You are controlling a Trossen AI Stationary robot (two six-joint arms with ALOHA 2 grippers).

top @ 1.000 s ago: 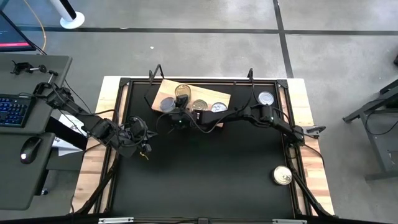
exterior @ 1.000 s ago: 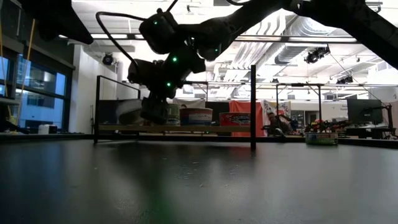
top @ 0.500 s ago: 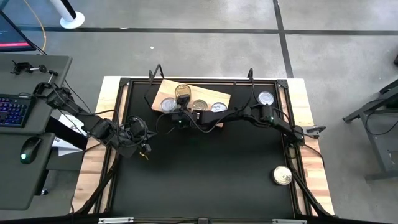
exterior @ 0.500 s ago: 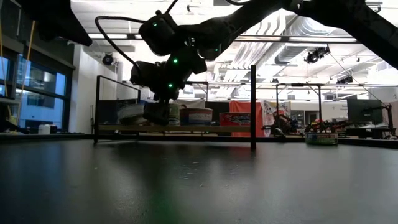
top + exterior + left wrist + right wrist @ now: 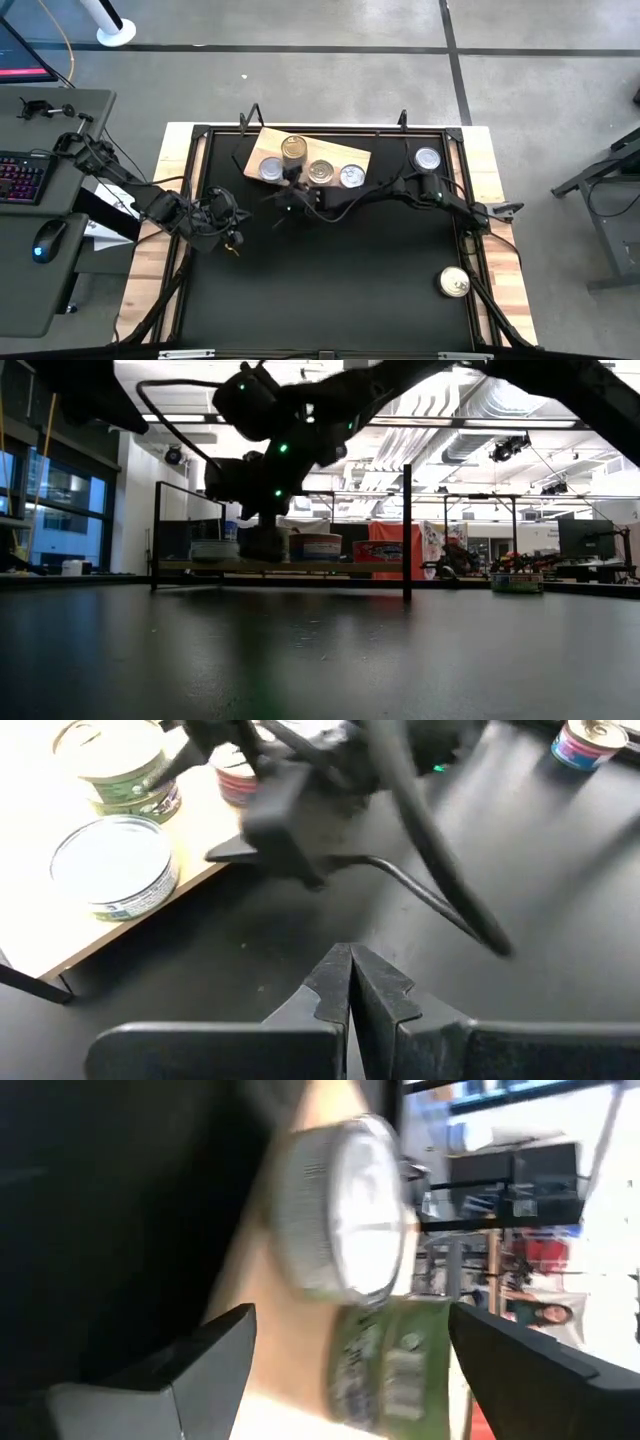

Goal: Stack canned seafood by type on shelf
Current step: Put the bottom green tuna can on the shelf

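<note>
Right claw (image 5: 284,196) spread, empty, beside shelf (image 5: 355,155) edge near silver-top tin (image 5: 270,169); left claw (image 5: 232,240) pressed together over surface (image 5: 330,270).

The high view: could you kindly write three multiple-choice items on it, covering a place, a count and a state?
1. Where is the right gripper?
A. Beside the board
B. Over the table's right front corner
C. Off the table

2. How many tins stand on the black table, off the board?
A. None
B. Two
C. Four

3. How is the left gripper?
A. Open
B. Shut on a tin
C. Shut, holding nothing

Key: 1 A, the right gripper sits at the edge of the board. 2 B, two tins stand apart on the right. 3 C, the left gripper has its fingers together over bare table.
</note>
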